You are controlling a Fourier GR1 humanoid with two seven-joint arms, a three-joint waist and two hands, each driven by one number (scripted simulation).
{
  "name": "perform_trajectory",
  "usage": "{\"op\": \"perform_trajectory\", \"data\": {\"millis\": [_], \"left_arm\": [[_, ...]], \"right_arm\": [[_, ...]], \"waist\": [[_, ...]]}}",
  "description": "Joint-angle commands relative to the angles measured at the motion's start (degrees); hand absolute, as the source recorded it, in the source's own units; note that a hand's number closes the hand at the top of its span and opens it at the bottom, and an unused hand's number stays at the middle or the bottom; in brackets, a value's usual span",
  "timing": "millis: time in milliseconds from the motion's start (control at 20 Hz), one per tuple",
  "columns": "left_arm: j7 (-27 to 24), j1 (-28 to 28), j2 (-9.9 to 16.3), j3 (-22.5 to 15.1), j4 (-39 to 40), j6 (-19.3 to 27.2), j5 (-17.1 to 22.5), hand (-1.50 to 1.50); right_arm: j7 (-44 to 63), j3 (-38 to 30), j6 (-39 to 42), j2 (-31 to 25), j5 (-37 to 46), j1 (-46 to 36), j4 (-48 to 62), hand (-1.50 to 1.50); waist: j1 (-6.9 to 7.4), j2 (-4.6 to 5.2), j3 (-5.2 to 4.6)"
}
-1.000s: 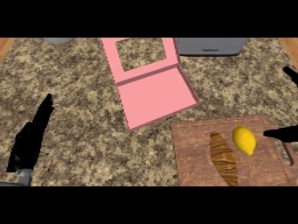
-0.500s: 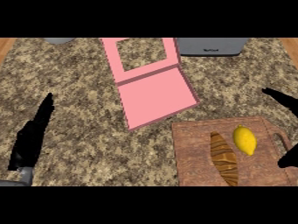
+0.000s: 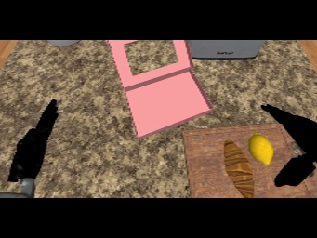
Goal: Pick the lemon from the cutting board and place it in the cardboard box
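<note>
Nearest, the right hand (image 3: 303, 144) hangs open and empty just right of the lemon (image 3: 260, 148) lying beside a croissant (image 3: 238, 168) on the cutting board (image 3: 205, 158), left hand (image 3: 32, 145) resting closed, pink box (image 3: 162, 86) farther back.
</note>
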Motion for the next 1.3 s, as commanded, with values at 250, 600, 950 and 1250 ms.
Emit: {"op": "perform_trajectory", "data": {"millis": [250, 600, 950, 1250], "left_arm": [[-2.11, -2.92, -3.26, 2.96, 5.07, -1.38, -3.74, 0.00], [2.51, -1.23, -4.86, 4.24, -0.79, -3.97, -4.94, 0.00], [-3.37, 1.07, -5.91, 7.86, 3.47, -6.47, -6.04, 0.00], [4.08, 0.43, -7.21, 6.75, -4.55, -6.83, -8.76, 0.00]], "right_arm": [[-2.42, -3.83, 4.42, 3.38, 7.90, 4.88, 0.93, -1.50], [-3.12, -5.27, 6.13, 12.13, 14.70, 1.40, 5.93, -1.50], [-5.15, -7.35, 6.50, 16.46, 20.35, 3.46, 5.94, -1.50], [-13.08, -11.73, 5.90, 16.74, 22.58, 2.93, 12.81, -1.50]], "waist": [[-0.29, 0.03, 0.03], [0.07, 0.04, 0.04], [0.01, 0.05, 0.03], [0.11, 0.05, 0.05]]}}
